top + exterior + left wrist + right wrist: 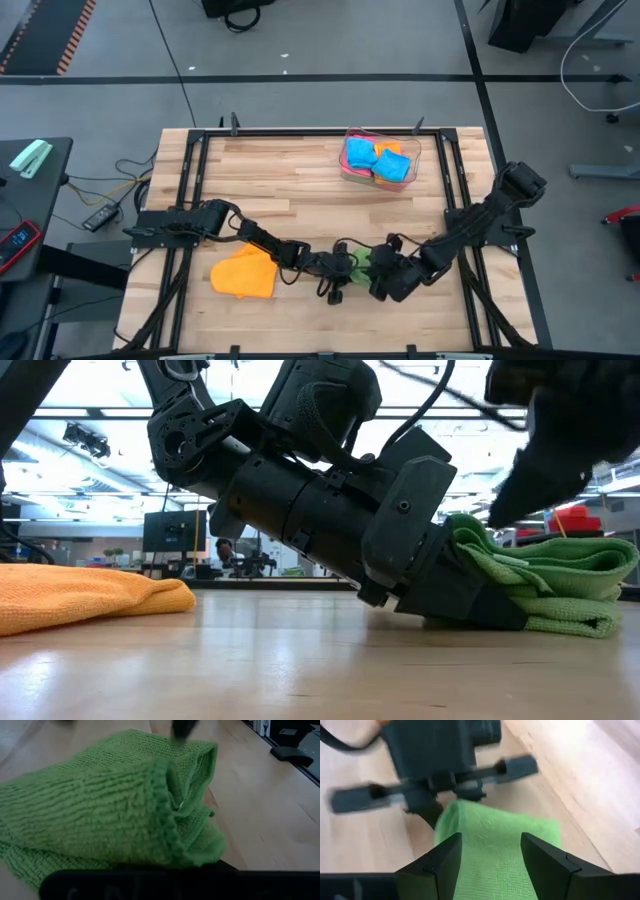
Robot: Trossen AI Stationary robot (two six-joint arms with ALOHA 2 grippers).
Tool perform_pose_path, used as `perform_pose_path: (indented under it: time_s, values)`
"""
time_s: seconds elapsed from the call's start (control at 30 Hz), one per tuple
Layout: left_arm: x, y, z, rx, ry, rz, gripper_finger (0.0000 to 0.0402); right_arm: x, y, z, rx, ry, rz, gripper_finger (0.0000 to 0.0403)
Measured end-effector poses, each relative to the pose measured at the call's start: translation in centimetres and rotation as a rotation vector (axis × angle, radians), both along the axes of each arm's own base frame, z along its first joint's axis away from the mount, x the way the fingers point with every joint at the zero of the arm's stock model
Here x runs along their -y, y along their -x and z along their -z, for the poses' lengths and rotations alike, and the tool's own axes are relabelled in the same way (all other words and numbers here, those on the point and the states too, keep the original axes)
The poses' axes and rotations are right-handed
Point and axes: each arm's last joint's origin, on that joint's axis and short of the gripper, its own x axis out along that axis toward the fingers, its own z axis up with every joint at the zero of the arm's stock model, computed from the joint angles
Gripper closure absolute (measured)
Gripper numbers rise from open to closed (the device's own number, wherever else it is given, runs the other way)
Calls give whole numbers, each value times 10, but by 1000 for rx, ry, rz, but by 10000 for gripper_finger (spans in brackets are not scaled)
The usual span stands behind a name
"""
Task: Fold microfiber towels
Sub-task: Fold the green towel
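Two grippers are met at a green towel (358, 263) near the table's (300, 180) near edge.

The left gripper (343, 268) is clamped shut on the folded green towel, which lies on the wood. The right gripper (490, 857) is held over the same towel with its fingers (445, 862) spread apart. An orange towel (245, 272) is laid to the left, well apart. Blue and orange towels are kept in a clear tray (380, 160) at the far right.
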Motion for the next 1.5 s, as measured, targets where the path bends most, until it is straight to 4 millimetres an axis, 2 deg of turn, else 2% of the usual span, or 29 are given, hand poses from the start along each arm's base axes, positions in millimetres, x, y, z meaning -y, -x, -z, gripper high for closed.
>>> perform_pose_path:
  time_s: [0.23,0.33,0.43,0.57,0.7,0.87,1.03,1.13,1.23,1.37,1.5]
  values:
    - [-2,0,0,-1,2,-2,381,-9,-16,42,-59,-14,-9,190]
    - [-2,0,0,-2,5,-3,377,-4,-20,46,-84,-43,2,190]
    - [-2,0,0,-2,5,-4,376,0,-18,36,-93,-74,-11,190]
    - [-2,-1,0,-1,4,-5,384,1,-11,12,-41,-95,-11,190]
    - [-2,-1,0,-1,5,-5,388,8,-5,1,-20,-38,22,190]
    - [-2,-1,0,-1,4,-5,380,15,-13,6,6,51,55,190]
    - [-2,-1,0,-1,5,-6,373,12,-28,30,-31,1,17,190]
    - [-2,-1,0,-1,7,-9,374,11,-28,35,-45,-7,22,190]
    - [-2,-1,0,-1,6,-8,380,12,-25,30,-56,-23,13,190]
    - [-3,-1,0,-1,4,-8,385,14,-16,7,-24,-56,14,190]
    - [-3,-1,0,-2,3,-7,380,9,-3,-8,-15,-47,-11,190]
